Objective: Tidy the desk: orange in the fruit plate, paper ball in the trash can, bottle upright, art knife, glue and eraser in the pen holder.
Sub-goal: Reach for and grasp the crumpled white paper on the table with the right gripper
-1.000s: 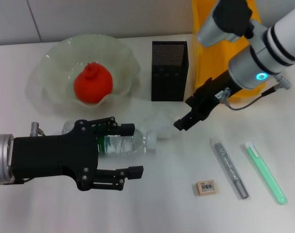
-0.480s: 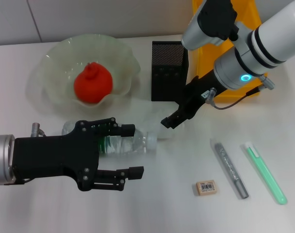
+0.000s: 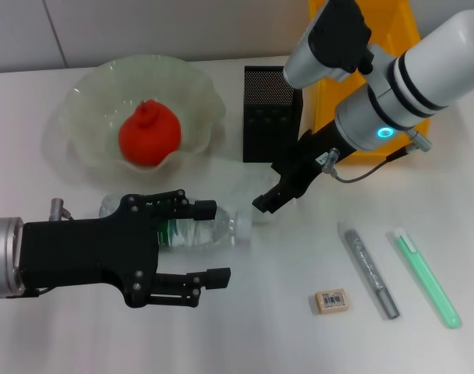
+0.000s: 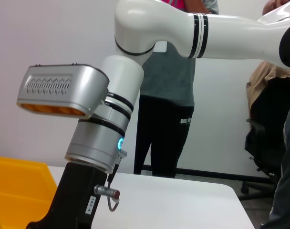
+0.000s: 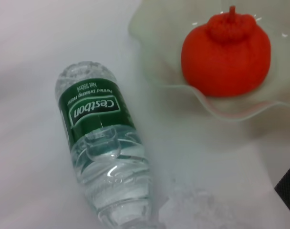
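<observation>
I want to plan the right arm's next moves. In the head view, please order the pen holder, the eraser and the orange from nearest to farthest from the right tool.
1. The pen holder: just behind the right tool, beside the trash can.
2. The eraser: on the table's near side, toward the robot's right.
3. The orange: in the fruit plate, on the robot's left.

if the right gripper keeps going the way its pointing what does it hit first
Most likely the paper ball. The right gripper points down and toward the robot's left, with its tip at the ball's edge. The bottle, lying on its side, is just beyond. Height above the table is hard to judge, so contact is uncertain.
</observation>
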`<state>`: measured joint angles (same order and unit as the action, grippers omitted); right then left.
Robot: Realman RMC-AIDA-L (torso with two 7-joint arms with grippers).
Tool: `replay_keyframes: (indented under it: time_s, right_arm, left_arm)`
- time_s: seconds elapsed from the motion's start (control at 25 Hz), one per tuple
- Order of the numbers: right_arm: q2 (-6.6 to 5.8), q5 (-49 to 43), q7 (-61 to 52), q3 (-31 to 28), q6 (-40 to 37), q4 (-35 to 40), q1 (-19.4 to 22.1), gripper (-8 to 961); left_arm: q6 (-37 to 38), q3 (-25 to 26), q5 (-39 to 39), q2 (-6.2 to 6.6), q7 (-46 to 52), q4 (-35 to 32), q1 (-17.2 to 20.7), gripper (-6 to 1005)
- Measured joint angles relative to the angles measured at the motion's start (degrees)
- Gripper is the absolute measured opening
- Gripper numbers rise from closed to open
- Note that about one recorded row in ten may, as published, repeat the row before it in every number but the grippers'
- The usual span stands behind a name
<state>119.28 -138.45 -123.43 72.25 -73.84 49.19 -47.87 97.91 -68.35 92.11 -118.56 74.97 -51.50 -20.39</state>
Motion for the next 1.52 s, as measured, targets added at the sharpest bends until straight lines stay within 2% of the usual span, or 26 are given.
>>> replay_keyframes:
  time_s: [0.68, 1.04, 1.48, 1.52]
  right_arm:
    - [0.08, 0.67, 0.97, 1.47, 4.26, -5.68, -1.77, 764]
    - [0.23, 0.90, 0.87, 1.50, 6.06, -6.21, -1.79, 762]
    - [0.25, 1.41, -0.51, 1.43, 6.87, -6.72, -1.21, 552]
    - [0.25, 1.41, -0.51, 1.43, 6.87, -6.72, -1.21, 507]
  left_arm:
    - [0.04, -0.12, 0.09, 0.00, -0.56, 0.05, 0.14, 813]
    - [0.00, -0.12, 0.09, 0.00, -0.63, 0.09, 0.38, 812]
    - [0.22, -0.12, 0.09, 0.00, -0.70, 0.09, 0.59, 810]
    - [0.22, -0.12, 0.09, 0.00, -0.70, 0.09, 0.59, 810]
